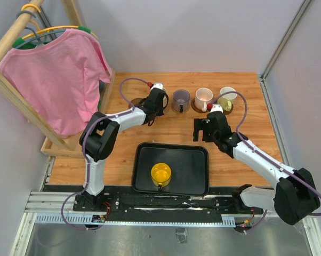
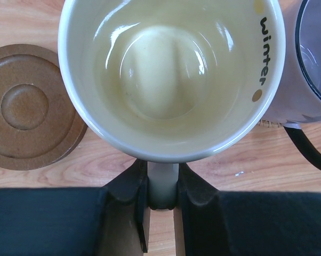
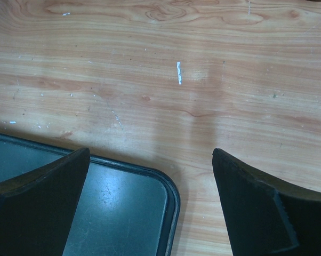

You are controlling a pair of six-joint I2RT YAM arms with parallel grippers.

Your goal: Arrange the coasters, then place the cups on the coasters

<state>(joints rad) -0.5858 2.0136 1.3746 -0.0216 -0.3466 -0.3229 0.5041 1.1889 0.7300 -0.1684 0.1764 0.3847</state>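
Wooden table (image 1: 174, 132) | pink shirt (image 1: 59, 74) left | grey cup (image 2: 310, 58) beside cream cup (image 2: 166, 74)

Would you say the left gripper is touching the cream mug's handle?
Touching. The left wrist view shows the left gripper clamped on the handle of the cream mug from both sides.

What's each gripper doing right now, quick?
Left gripper: closed on the handle of the cream mug.
Right gripper: open, holding nothing.
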